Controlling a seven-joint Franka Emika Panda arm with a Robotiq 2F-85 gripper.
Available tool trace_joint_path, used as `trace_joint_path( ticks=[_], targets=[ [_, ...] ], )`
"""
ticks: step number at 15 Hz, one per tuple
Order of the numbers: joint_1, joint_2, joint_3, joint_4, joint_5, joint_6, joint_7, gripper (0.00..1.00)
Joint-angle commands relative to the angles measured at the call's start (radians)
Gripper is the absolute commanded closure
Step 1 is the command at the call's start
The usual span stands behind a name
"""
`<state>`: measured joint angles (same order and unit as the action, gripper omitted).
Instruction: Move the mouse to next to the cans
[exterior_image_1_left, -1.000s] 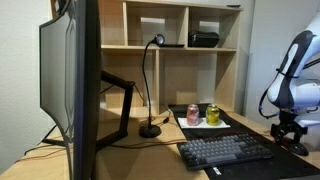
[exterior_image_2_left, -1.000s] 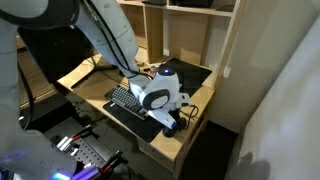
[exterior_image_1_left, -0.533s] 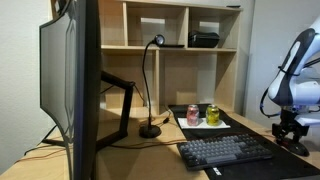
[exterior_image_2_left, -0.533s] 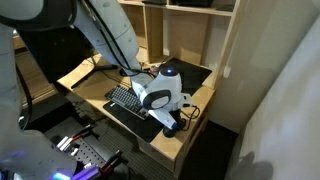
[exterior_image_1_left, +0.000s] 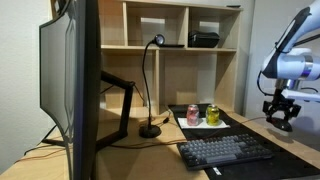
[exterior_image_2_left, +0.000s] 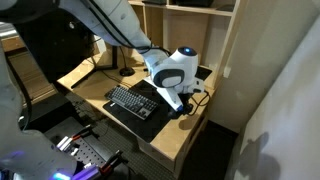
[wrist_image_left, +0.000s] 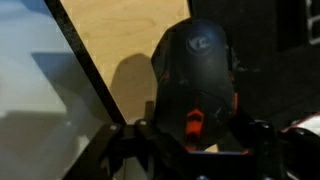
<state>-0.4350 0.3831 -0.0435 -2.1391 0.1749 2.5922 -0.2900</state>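
Observation:
The black domed mouse (wrist_image_left: 195, 70) fills the wrist view and sits between my gripper's fingers (wrist_image_left: 190, 135). My gripper (exterior_image_1_left: 279, 115) is shut on it and holds it in the air above the right end of the black desk mat, right of the cans. It also shows in an exterior view (exterior_image_2_left: 185, 103) near the desk's corner. The pinkish-red can (exterior_image_1_left: 192, 114) and the yellow-green can (exterior_image_1_left: 212, 114) stand side by side at the back of the mat. The cans are hidden behind the arm in the exterior view from the desk's end.
A dark grey keyboard (exterior_image_1_left: 225, 150) lies on the mat (exterior_image_2_left: 150, 112) in front of the cans. A large monitor (exterior_image_1_left: 70, 85) on an arm stands at the left, with a gooseneck desk lamp (exterior_image_1_left: 150, 128) beside it. Wooden shelves (exterior_image_1_left: 185, 47) back the desk.
My gripper has risen from the bare wood beside the mat with the mouse in it and now hangs well above the surface. The cans and keyboard have not moved.

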Motion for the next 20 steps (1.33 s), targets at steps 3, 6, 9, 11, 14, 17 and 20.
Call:
trace_joint_path(
  ticks=[3,6,9,11,14,17,20],
  targets=[
    [0.060,-0.103,-0.043,0.074,0.025,-0.123,0.003,0.27],
    [0.081,-0.138,-0.041,0.063,0.036,-0.141,-0.008,0.52],
    [0.067,-0.151,0.002,0.157,0.249,-0.302,-0.063,0.52],
    [0.066,-0.176,0.004,0.258,0.341,-0.459,-0.081,0.52],
    [0.102,-0.164,-0.032,0.450,0.340,-0.582,-0.007,0.52],
    [0.137,-0.139,-0.040,0.586,0.293,-0.683,0.058,0.52],
    [0.215,-0.126,-0.033,0.556,0.234,-0.434,0.147,0.52]
  ],
)
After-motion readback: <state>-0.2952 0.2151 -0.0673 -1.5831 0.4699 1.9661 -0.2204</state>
